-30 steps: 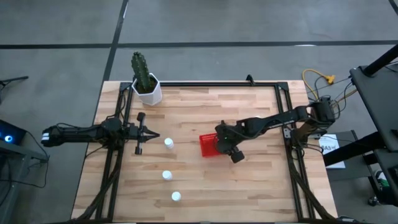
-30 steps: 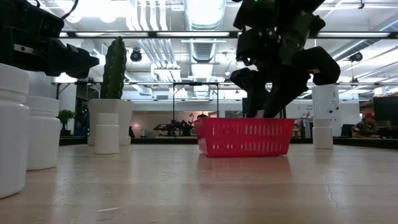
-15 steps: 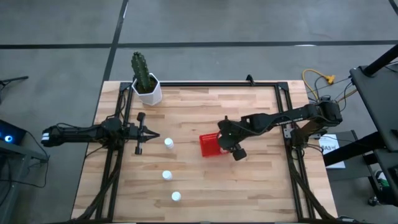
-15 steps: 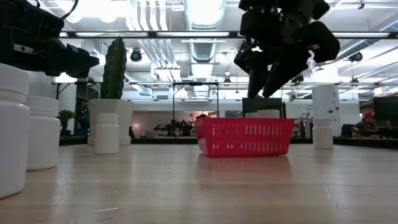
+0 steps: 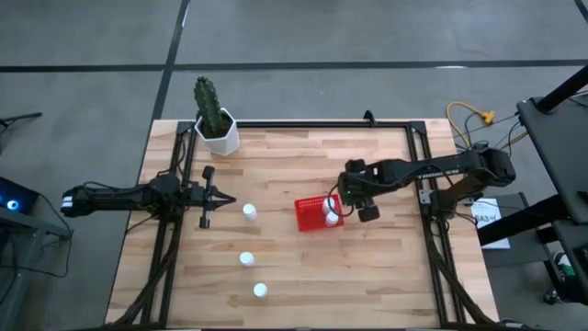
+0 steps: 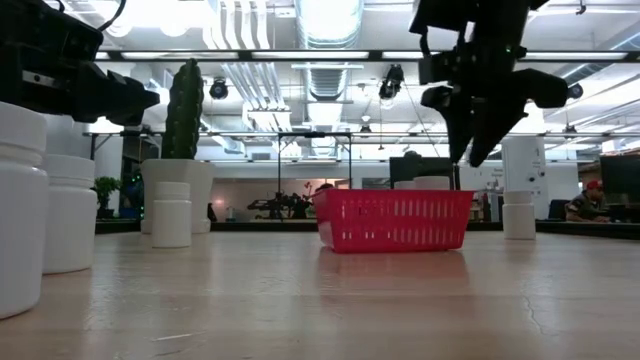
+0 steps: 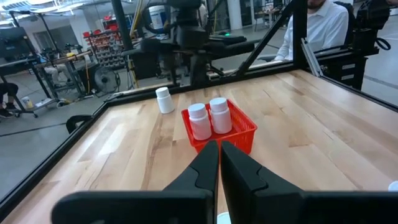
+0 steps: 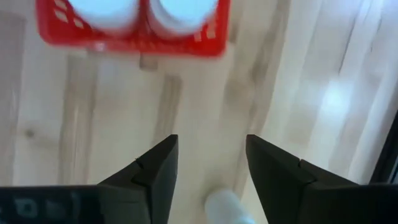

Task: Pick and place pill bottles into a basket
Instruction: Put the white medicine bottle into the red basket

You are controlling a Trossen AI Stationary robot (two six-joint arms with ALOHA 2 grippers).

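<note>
pill bottles [image 7: 209,118]: the left wrist view shows two upright in the red basket [image 5: 310,214] mid-counter; overhead they show separately. right gripper [image 5: 353,200] hangs beside it, fingers parted, empty; left gripper [image 5: 228,200] pinched closed.

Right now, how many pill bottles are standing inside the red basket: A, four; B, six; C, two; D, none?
C: the left wrist view shows two white pill bottles side by side in the red basket, and the right wrist view shows two round caps there too.
</note>
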